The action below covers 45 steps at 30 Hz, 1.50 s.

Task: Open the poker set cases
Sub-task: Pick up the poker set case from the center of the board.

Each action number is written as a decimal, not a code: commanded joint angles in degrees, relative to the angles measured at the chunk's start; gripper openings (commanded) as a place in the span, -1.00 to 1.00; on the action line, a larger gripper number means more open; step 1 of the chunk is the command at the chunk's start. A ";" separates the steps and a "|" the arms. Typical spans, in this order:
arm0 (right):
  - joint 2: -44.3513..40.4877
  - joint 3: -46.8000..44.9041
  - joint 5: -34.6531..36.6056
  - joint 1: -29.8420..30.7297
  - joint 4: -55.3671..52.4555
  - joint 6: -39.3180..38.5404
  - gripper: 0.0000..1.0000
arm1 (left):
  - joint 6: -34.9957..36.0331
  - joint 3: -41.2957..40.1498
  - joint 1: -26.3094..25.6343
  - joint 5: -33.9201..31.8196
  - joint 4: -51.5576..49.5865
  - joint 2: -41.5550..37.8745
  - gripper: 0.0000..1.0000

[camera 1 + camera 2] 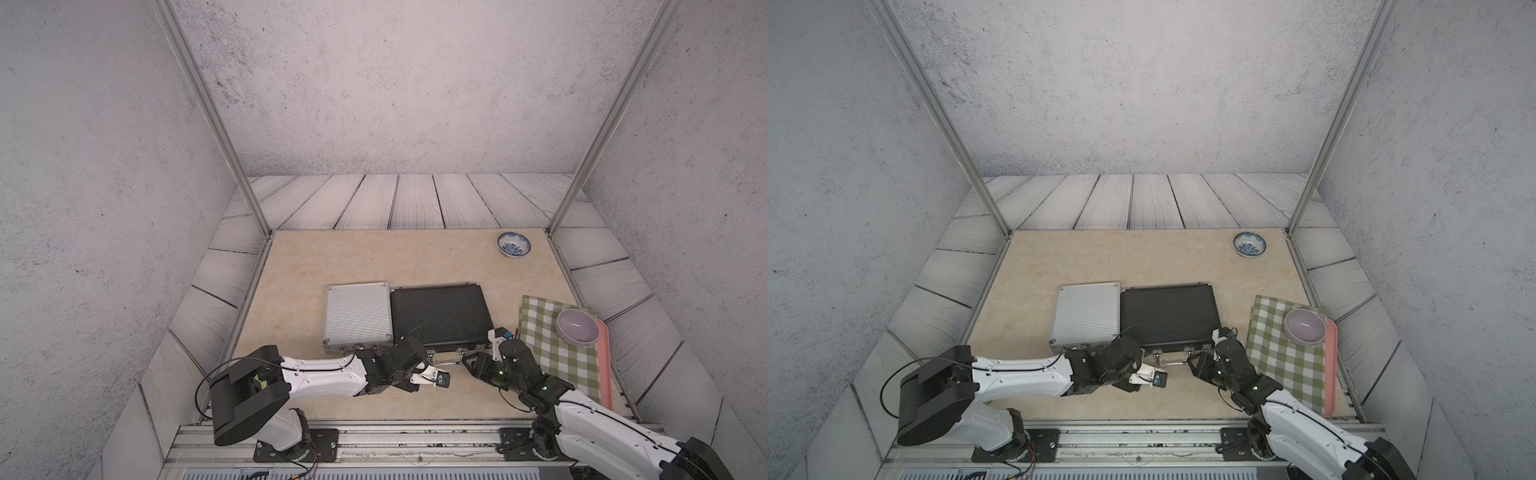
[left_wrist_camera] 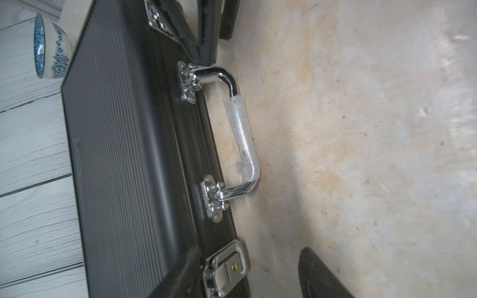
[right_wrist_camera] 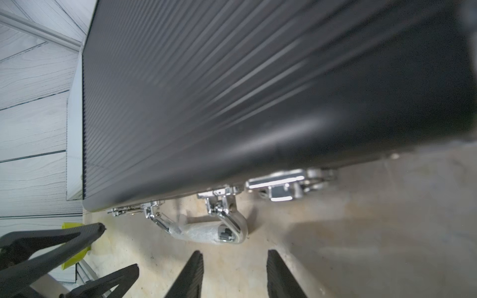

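The left pincer (image 3: 118, 247) is hanging partly open, empty, beside the black case (image 1: 440, 311)'s latch (image 2: 227, 268); the right pincer (image 3: 235, 255) is sitting half-open, empty, facing the handle (image 3: 206, 232).

No legible text, number, brand: black case (image 1: 440, 316), silver case (image 1: 358, 311) (latch (image 2: 227, 268) unmarked too).

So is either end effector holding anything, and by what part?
Nothing held. Left end effector and right end effector sit open near the handle of the black case.
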 commanded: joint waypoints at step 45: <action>4.87 -2.24 2.74 1.22 9.36 -1.29 0.03 | -28.01 10.74 11.53 4.57 -5.69 5.36 -0.42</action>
